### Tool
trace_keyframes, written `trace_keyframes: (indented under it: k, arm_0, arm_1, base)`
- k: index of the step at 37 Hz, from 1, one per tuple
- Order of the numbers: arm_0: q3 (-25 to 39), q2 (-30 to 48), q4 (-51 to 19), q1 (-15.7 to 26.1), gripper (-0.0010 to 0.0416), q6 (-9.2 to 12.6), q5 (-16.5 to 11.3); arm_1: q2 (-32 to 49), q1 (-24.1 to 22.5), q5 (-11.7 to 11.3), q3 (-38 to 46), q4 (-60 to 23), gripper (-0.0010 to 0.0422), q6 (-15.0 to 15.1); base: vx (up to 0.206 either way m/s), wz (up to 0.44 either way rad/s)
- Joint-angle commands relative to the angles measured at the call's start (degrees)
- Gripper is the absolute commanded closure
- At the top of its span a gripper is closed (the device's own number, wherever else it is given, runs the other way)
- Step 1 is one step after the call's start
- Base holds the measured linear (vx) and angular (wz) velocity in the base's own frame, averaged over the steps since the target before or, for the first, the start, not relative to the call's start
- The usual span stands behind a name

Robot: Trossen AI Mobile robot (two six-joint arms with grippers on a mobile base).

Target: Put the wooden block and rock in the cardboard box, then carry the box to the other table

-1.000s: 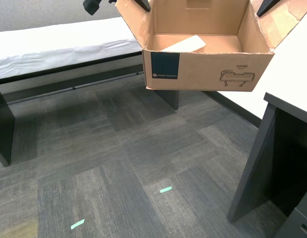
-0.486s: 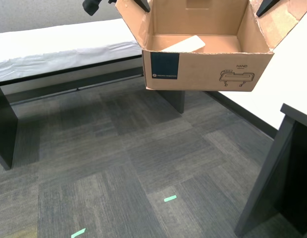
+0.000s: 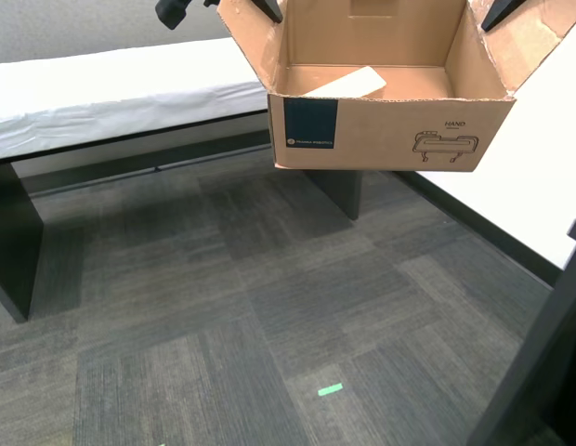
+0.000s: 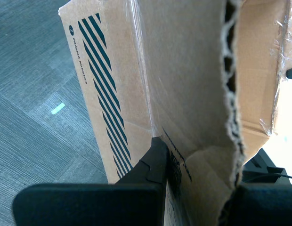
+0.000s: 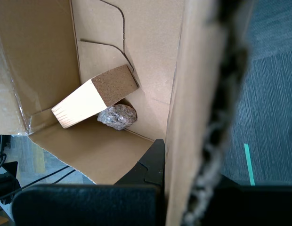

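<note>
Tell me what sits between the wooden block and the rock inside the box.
Nothing. In the first wrist view the wooden block leans right against the rock, both in a corner of the cardboard box.

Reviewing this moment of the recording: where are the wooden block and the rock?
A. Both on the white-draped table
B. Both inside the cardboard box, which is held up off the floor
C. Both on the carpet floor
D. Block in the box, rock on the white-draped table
B: the first wrist view shows the wooden block and the rock lying together inside the cardboard box, which hangs above the carpet in the exterior view.
</note>
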Motion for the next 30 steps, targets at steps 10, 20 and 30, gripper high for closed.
trace_keyframes:
  k: [10, 20, 30]
  arm_0:
    - [0.07, -0.04, -0.85, 0.17, 0.0406, -0.35, -1.92]
    - [0.07, -0.04, -0.76, 0.17, 0.0406, -0.52, -1.92]
    - [0.07, -0.04, -0.74, 0.17, 0.0406, -0.50, -1.92]
  arm_1:
    - [-0.04, -0.20, 1.88, 0.13, 0.52, 0.0413, 0.50]
    - [-0.04, -0.20, 1.81, 0.13, 0.15, 0.0413, 0.07]
    - [-0.04, -0.22, 1.81, 0.09, -1.44, 0.0413, -0.42]
  base:
    - [0.119, 0.184]
    - [0.117, 0.209]
    - [0.119, 0.227]
